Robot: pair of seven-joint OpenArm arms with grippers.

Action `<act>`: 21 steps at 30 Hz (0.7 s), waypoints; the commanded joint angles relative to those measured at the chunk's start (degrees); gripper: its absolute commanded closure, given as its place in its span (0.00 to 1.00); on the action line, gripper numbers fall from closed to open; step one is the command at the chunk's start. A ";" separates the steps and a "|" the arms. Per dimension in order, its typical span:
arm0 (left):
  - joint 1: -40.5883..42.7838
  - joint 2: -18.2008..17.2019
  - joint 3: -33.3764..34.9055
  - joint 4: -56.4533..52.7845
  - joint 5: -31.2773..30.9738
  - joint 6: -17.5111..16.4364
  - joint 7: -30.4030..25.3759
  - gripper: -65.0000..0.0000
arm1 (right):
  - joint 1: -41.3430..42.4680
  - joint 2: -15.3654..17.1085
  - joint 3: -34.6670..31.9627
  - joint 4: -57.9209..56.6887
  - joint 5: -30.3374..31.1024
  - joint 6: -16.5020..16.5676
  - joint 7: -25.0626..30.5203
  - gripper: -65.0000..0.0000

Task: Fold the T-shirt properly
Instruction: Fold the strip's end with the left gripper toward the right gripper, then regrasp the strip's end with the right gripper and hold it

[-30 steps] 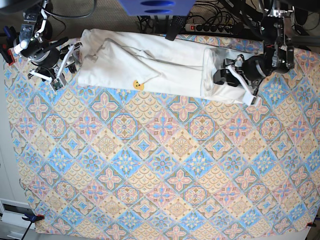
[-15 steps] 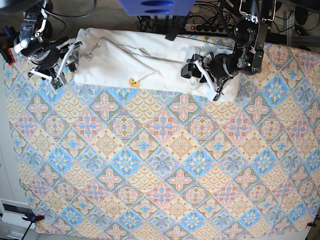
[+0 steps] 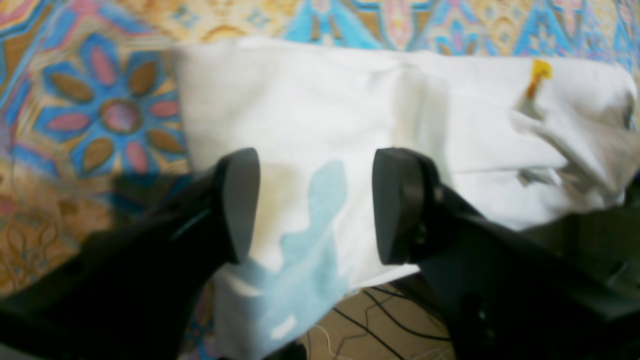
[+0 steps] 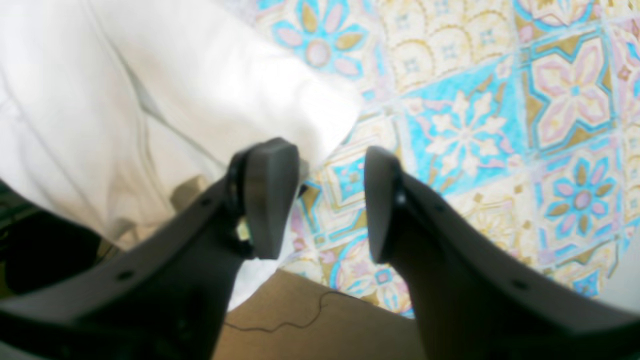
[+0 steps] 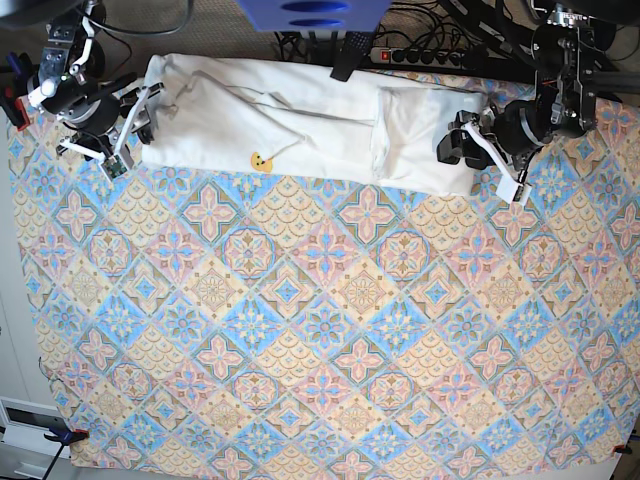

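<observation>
Most of the patterned tablecloth (image 5: 320, 330) lay bare on the near side, a spread of blue, pink and tan tiles; the T-shirt (image 5: 300, 125) was stretched in a long white band along the far edge of the table, with one end doubled back over itself into a thicker fold; a small yellow and orange patch of print (image 5: 258, 161) peeked out at its near hem; the left gripper (image 5: 478, 150) hung at the folded end, its two dark fingers (image 3: 240, 200) spread wide with nothing between them, white cloth and a pale blue patch of print (image 3: 310, 240) lying under the gap; the right gripper (image 5: 132, 118) stood at the opposite end of the shirt, its jaws likewise parted and holding nothing, poised over the shirt's edge where cloth met tablecloth; beyond the table's far edge ran a power strip (image 5: 425, 56) and a tangle of black cables (image 5: 470, 25).
</observation>
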 commanded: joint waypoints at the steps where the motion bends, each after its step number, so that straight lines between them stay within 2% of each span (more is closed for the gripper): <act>1: -0.26 -0.61 -0.08 -1.10 -0.97 -0.51 -0.35 0.48 | -0.02 0.68 0.27 0.95 0.65 -0.05 0.63 0.62; 3: -1.14 -0.34 -0.08 -4.79 -0.97 -0.51 -0.53 0.48 | -0.02 0.68 0.27 0.87 0.65 -0.05 -0.16 0.61; 8: -3.34 -0.17 0.01 -12.09 -0.97 -0.51 -0.70 0.48 | 0.51 0.50 0.71 0.60 0.92 -0.05 -6.40 0.61; 15: -3.52 -0.52 0.01 -12.18 -0.97 -0.51 -0.70 0.48 | 2.01 0.59 1.15 -0.54 11.64 -0.05 -11.15 0.61; 18: -3.43 -0.25 0.01 -12.18 -0.97 -0.51 -0.70 0.48 | 2.01 0.59 2.73 -2.91 14.46 -0.05 -12.47 0.61; 21: -3.34 -0.25 0.01 -12.18 -0.97 -0.51 -0.70 0.48 | 2.01 0.59 3.78 -5.64 16.13 -0.05 -12.64 0.51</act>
